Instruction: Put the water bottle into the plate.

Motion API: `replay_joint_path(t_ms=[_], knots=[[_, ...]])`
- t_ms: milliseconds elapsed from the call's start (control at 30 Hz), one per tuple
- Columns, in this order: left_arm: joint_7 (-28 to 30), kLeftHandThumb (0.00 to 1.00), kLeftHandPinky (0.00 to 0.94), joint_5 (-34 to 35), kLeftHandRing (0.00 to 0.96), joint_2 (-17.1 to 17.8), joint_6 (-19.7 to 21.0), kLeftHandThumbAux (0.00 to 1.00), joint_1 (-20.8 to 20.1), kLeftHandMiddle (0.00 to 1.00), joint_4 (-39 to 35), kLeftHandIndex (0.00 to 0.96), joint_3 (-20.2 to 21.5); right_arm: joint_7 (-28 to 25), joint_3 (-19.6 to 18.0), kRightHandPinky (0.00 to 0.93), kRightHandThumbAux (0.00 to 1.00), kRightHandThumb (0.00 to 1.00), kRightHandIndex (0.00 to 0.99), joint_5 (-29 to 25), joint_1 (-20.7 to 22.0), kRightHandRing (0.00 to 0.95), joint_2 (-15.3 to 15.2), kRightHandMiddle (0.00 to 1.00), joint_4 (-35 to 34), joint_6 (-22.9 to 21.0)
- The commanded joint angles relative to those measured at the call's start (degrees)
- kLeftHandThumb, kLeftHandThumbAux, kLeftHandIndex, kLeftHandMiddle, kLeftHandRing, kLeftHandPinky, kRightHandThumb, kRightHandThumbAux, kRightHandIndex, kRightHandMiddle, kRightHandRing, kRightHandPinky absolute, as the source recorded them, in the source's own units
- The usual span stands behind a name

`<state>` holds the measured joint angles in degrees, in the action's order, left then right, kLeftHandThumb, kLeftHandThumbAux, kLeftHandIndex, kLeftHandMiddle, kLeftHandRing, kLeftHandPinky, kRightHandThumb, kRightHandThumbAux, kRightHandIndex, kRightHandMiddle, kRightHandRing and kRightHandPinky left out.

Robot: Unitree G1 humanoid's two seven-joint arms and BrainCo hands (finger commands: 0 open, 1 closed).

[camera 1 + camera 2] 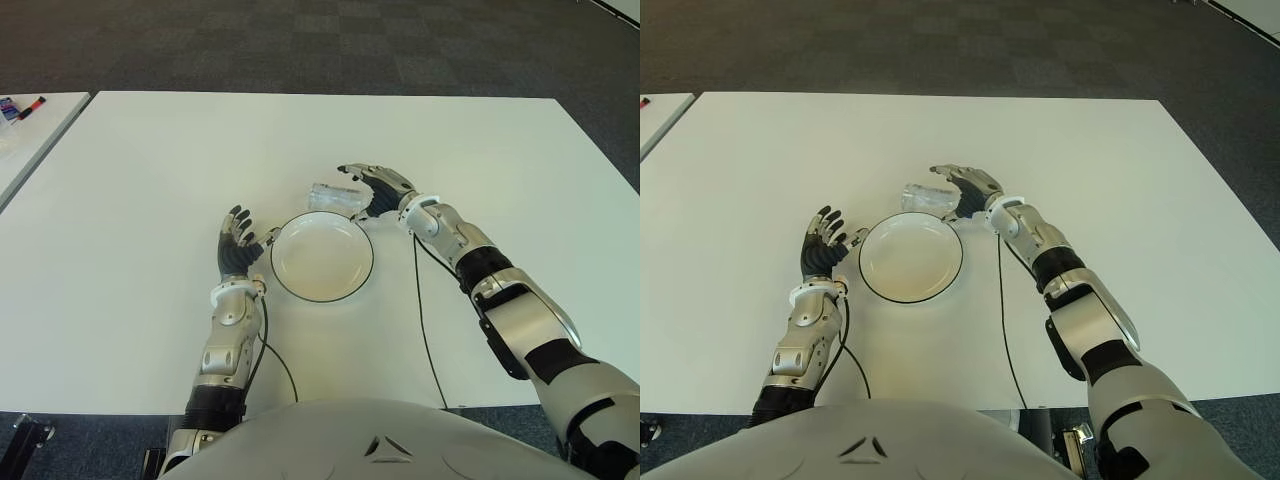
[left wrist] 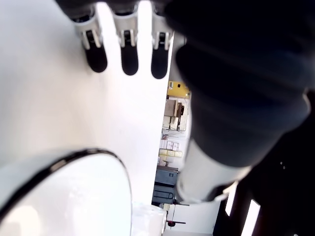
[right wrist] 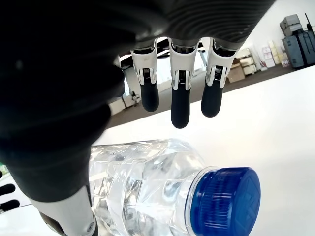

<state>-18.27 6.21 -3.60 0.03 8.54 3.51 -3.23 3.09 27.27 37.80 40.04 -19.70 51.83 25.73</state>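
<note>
We see the water bottle (image 1: pixel 333 197) lying on its side on the white table (image 1: pixel 140 200), just above the upper rim of the plate (image 1: pixel 322 257) near the centre of the left eye frame, not yet in it. Its long axis runs roughly left to right across the picture, and the right wrist view shows the blue cap (image 3: pixel 225 201) at the end nearest that camera, so we judge the cap end points toward our right hand (image 1: pixel 372 190). That hand sits at the bottle's right end, fingers (image 3: pixel 180 96) extended and spread above the clear body, not closed around it; whether the thumb touches the plastic we cannot tell. Our left hand (image 1: pixel 237 248) shows just left of the plate's rim, its fingers straight and apart, holding nothing. The right hand is clearly the nearer one, so we judge the coming move turns on its fingers curling down across the bottle's short axis, then carrying it a short way down the frame over the rim.
</note>
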Motion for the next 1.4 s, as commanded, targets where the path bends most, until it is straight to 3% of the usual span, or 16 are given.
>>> replay_joint_path(t_ms=[33, 267, 333, 367, 433, 500, 533, 600, 700, 900, 1400], knots=[[0.14, 0.039, 0.165, -0.07, 0.142, -3.93, -0.23, 0.961, -0.16, 0.167, 1.11, 0.138, -0.02, -0.65, -0.77, 0.209, 0.871, 0.909, 0.039, -1.13, -1.21, 0.181, -0.25, 0.138, -0.13, -0.63], [0.26, 0.044, 0.166, -0.04, 0.146, -3.86, -0.37, 0.963, -0.2, 0.17, 1.26, 0.141, -0.05, -0.87, -1.53, 0.182, 0.914, 0.813, 0.032, -1.58, -1.52, 0.156, -0.09, 0.135, -0.22, -0.57], [0.3, 0.045, 0.164, -0.01, 0.146, -3.85, -0.4, 0.965, -0.22, 0.169, 1.33, 0.142, -0.05, -0.91, -1.83, 0.183, 0.962, 0.639, 0.026, -1.86, -1.67, 0.151, -0.07, 0.129, -0.26, -0.51], [0.32, 0.045, 0.163, 0.01, 0.145, -3.84, -0.47, 0.965, -0.27, 0.169, 1.43, 0.142, -0.01, -0.96, -2.01, 0.183, 0.969, 0.611, 0.025, -2.11, -1.74, 0.15, -0.05, 0.128, -0.26, -0.54], [0.33, 0.046, 0.162, 0.03, 0.146, -3.83, -0.56, 0.965, -0.33, 0.169, 1.56, 0.143, 0.03, -1.02, -2.15, 0.165, 0.986, 0.416, 0.019, -2.38, -1.8, 0.141, -0.04, 0.118, -0.28, -0.61], [0.34, 0.048, 0.161, 0.04, 0.146, -3.82, -0.68, 0.965, -0.37, 0.169, 1.65, 0.143, 0.06, -1.06, -2.27, 0.159, 0.992, 0.344, 0.016, -2.64, -1.85, 0.137, -0.03, 0.115, -0.29, -0.72], [0.34, 0.049, 0.161, 0.04, 0.145, -3.82, -0.75, 0.964, -0.39, 0.169, 1.71, 0.143, 0.08, -1.07, -2.34, 0.153, 0.994, 0.246, 0.013, -2.78, -1.88, 0.131, -0.03, 0.108, -0.29, -0.8], [0.37, 0.052, 0.16, 0.06, 0.144, -3.79, -0.87, 0.963, -0.43, 0.169, 1.81, 0.143, 0.13, -1.07, -2.38, 0.148, 0.996, 0.149, 0.01, -2.94, -1.9, 0.126, 0.0, 0.101, -0.3, -0.9], [0.42, 0.056, 0.16, 0.09, 0.144, -3.74, -0.93, 0.96, -0.47, 0.169, 1.91, 0.143, 0.14, -1.49, -2.83, 0.147, 0.998, 0.057, 0.008, -3.52, -2.13, 0.12, -0.23, 0.092, -0.33, -1.23], [0.46, 0.06, 0.166, 0.27, 0.145, -3.66, -0.69, 0.958, -0.48, 0.17, 1.88, 0.144, 0.28, -1.82, -3.89, 0.161, 0.972, 0.006, 0.017, -4.54, -2.84, 0.117, -0.4, 0.086, -0.62, -1.67], [0.36, 0.059, 0.158, 0.35, 0.141, -3.52, 0.08, 0.96, -0.57, 0.169, 1.48, 0.144, 0.52, -1.47, -5.59, 0.165, 0.949, 0.0, 0.045, -5.81, -3.71, 0.121, -0.6, 0.091, -0.71, -1.87]])
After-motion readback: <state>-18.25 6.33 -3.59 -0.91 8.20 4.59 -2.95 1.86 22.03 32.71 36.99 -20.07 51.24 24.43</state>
